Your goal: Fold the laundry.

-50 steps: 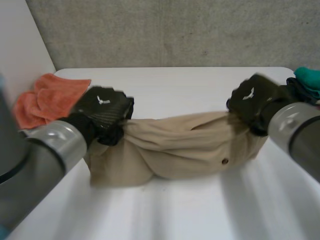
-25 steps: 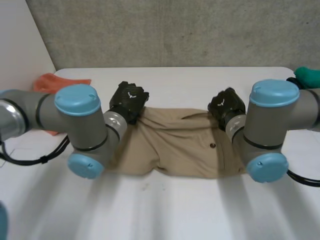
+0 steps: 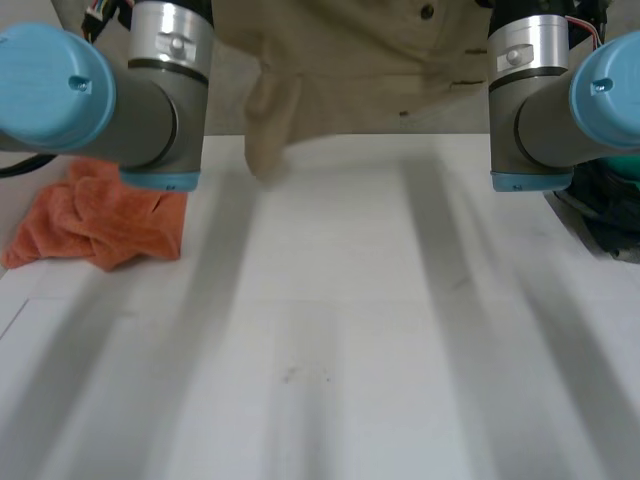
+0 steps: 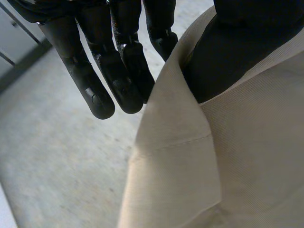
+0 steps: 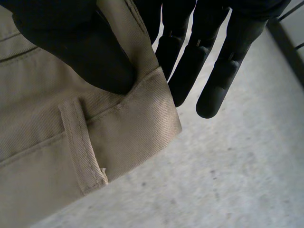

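Observation:
A beige garment (image 3: 350, 60) with buttons hangs in the air above the white table (image 3: 330, 340), stretched between my two raised arms. A loose fold of it dangles down near my left arm (image 3: 150, 90). My left hand (image 4: 118, 61) pinches an edge of the garment (image 4: 213, 166) between thumb and fingers. My right hand (image 5: 209, 61) pinches the waistband end of the garment (image 5: 47, 161) beside a belt loop (image 5: 83, 142), with the thumb (image 5: 80, 42) pressed on the cloth. My right arm (image 3: 540, 90) stands upright on the other side.
A crumpled orange cloth (image 3: 100, 215) lies at the table's left edge, below my left arm. Dark and teal cloth (image 3: 610, 190) sits at the right edge. A grey wall stands behind the table.
Both arms have swung upward and lifted the beige garment higher. It was already held stretched out lower over the table a second ago and now hangs spread between the hands.

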